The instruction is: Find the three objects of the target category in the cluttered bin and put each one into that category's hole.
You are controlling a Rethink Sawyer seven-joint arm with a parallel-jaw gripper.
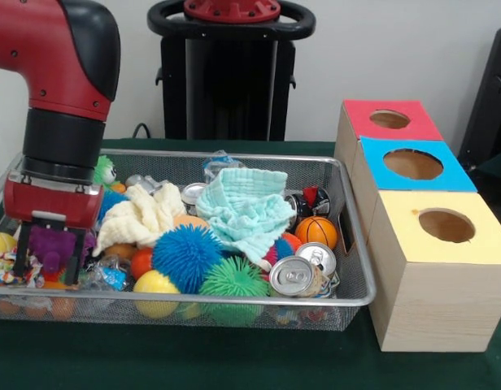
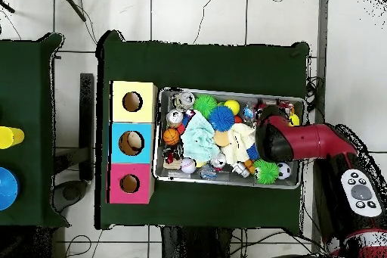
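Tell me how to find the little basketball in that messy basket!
Look in the wire mesh bin on the green table, at the end nearest the three wooden boxes. The small orange basketball with black lines sits there, just behind a silver drink can and beside the pale mint cloth. Unlike the spiky blue ball and spiky green ball, it is smooth.

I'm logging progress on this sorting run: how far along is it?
Nothing looks sorted yet: the red, blue and yellow box holes show no objects inside. In hand: the red and black gripper is down at the end of the wire mesh bin farthest from the boxes, around a purple fuzzy toy; it has not closed yet. All three placements appear left.
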